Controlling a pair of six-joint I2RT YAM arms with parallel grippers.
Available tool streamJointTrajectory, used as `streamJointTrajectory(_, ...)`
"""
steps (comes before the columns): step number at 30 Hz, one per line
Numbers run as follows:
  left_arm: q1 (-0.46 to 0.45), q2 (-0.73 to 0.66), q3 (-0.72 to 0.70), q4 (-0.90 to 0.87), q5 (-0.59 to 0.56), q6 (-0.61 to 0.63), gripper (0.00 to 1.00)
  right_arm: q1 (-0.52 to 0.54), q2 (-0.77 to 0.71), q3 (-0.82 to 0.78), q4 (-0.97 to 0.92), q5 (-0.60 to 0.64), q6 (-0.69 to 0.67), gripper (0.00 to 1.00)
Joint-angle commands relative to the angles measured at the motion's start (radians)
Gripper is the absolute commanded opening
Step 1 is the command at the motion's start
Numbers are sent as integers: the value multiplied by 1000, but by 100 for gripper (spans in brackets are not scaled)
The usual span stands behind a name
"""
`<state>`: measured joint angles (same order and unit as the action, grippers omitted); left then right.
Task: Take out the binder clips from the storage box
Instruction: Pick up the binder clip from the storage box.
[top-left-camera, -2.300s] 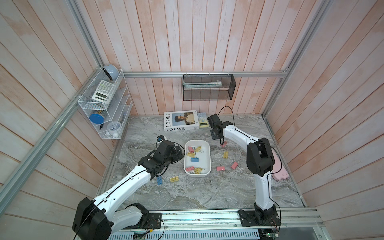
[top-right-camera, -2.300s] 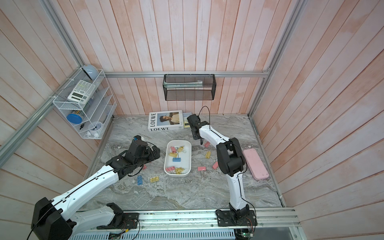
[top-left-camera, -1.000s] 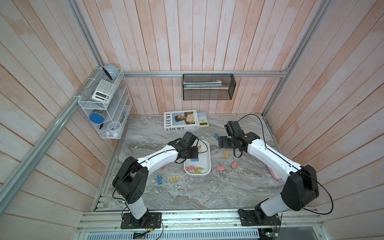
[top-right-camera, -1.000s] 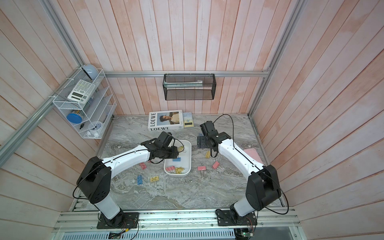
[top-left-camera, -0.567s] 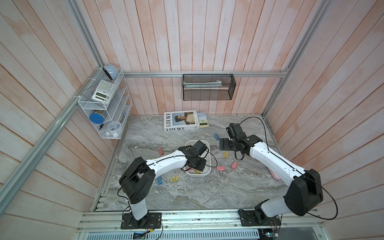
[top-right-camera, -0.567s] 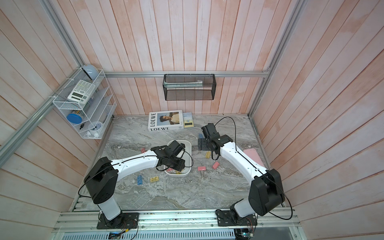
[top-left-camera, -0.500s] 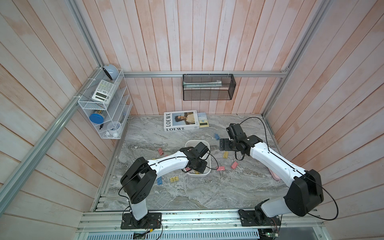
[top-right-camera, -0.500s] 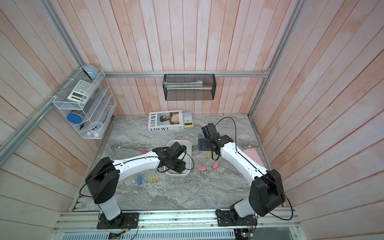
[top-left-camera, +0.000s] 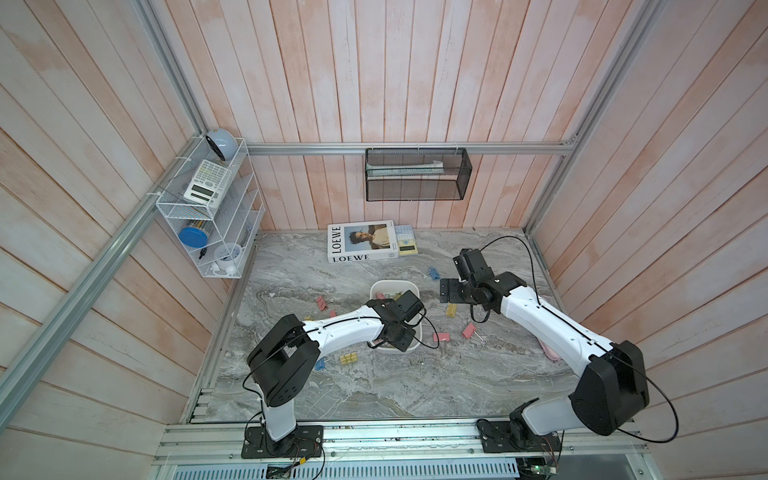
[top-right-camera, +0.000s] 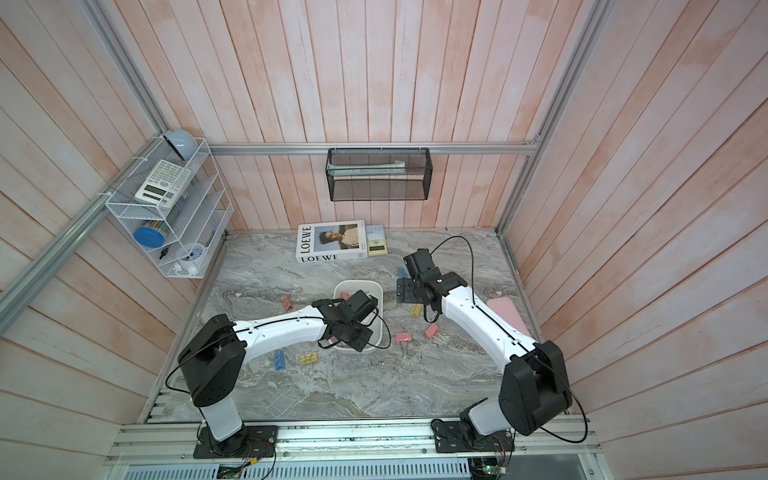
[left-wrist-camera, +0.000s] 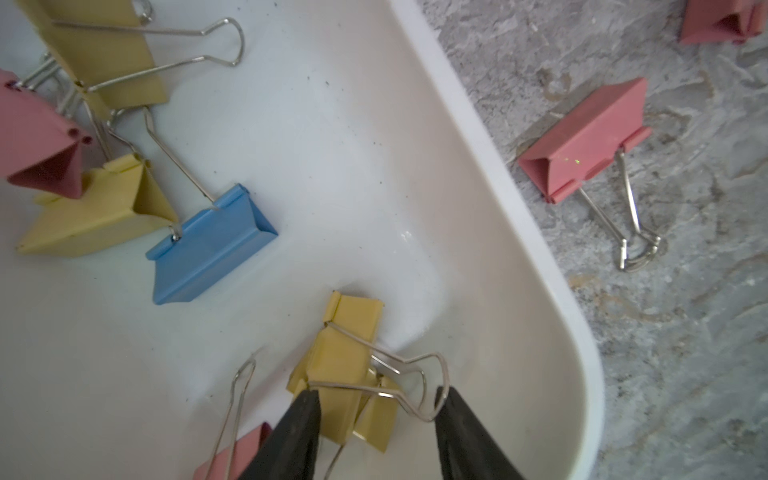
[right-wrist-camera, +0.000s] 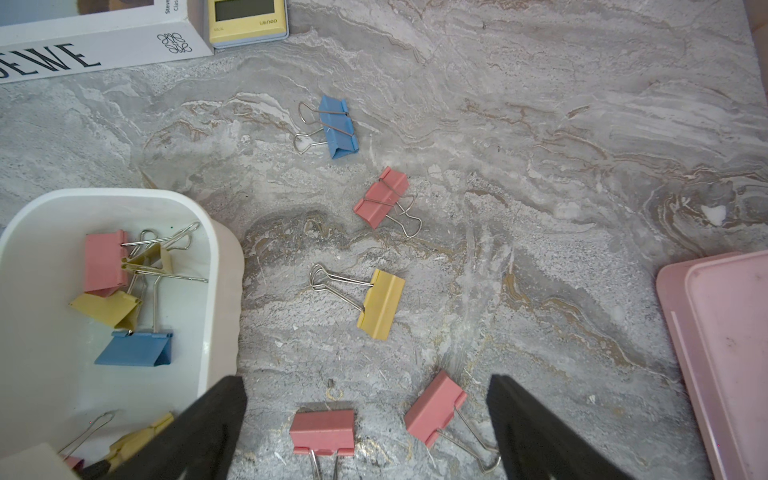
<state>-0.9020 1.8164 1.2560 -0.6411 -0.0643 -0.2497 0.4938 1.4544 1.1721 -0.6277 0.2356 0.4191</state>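
The storage box (top-left-camera: 392, 283) (top-right-camera: 357, 283) is a shallow white tray in mid-table, and my left arm covers most of it in both top views. My left gripper (left-wrist-camera: 376, 392) (top-left-camera: 397, 337) is open and low in its near corner. Its fingers stand on either side of a yellow binder clip (left-wrist-camera: 353, 332) lying on the tray floor (left-wrist-camera: 332, 166). Blue (left-wrist-camera: 208, 245), yellow (left-wrist-camera: 95, 216) and pink (left-wrist-camera: 37, 153) binder clips lie farther in. My right gripper (right-wrist-camera: 365, 379) (top-left-camera: 451, 291) hangs wide open over the table beside the box's rim (right-wrist-camera: 214, 266), above two pink clips (right-wrist-camera: 322, 430) (right-wrist-camera: 434, 405).
More clips lie loose on the marble: blue (right-wrist-camera: 338, 126), pink (right-wrist-camera: 382, 197), yellow (right-wrist-camera: 380, 303), and yellow (top-left-camera: 348, 358) and pink (top-left-camera: 321, 302) ones to the left. A pink lid (right-wrist-camera: 727, 353) is at the right edge, and a Loewe book (top-left-camera: 359, 241) and a calculator (top-left-camera: 405, 245) at the back.
My left gripper has travelled from the left of the box to its near corner, down over the yellow clip. The right gripper has risen a little and opened.
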Motion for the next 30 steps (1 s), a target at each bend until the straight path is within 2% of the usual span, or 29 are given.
streamJointTrajectory(1,-5,29,52,9,-104,34,51,-4,-14,-6,0,-11,14,98)
streamJointTrajectory(5,0,76,114,14,-135,52,50,-4,-9,-4,1,-20,14,98)
streamJointTrajectory(10,6,131,171,7,-102,72,46,-4,-12,-6,-4,-13,6,98)
streamJointTrajectory(13,9,138,176,6,-98,73,37,-4,-17,-10,-7,-4,3,98)
streamJointTrajectory(15,14,135,174,4,-98,73,27,-4,-20,-12,-8,-2,2,98)
streamJointTrajectory(20,18,133,175,-7,-104,66,20,-4,-13,-8,-5,-8,0,98)
streamJointTrajectory(26,28,126,174,0,-108,51,25,-4,-6,1,-3,-21,0,98)
streamJointTrajectory(28,50,117,166,10,-71,41,33,-4,-8,-2,-4,-26,-2,98)
streamJointTrajectory(30,76,104,154,31,-20,32,35,-4,-12,-2,-6,-27,-3,98)
